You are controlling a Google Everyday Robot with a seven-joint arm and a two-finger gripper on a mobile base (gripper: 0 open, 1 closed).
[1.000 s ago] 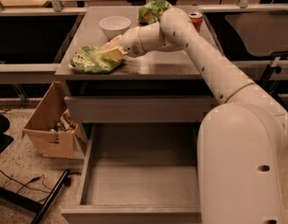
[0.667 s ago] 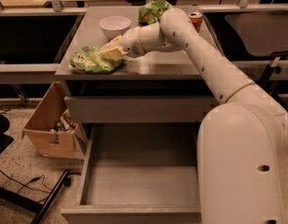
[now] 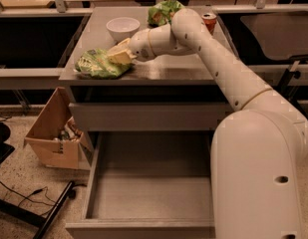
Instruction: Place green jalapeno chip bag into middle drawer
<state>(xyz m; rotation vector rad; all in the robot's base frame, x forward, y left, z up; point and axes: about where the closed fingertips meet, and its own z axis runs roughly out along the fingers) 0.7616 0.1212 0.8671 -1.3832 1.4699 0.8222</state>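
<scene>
The green jalapeno chip bag lies flat on the front left of the grey counter. It is light green with pale print. My gripper reaches in from the right and rests on the bag's right end, low on the counter. The middle drawer is pulled out below the counter, a wide grey tray with a bare floor. My white arm runs from the lower right across the counter and hides the drawer's right side.
A white bowl stands just behind the gripper. A darker green bag with orange-red print and a red can sit at the counter's back. A shut drawer front is above the open drawer. A cardboard box sits on the floor at left.
</scene>
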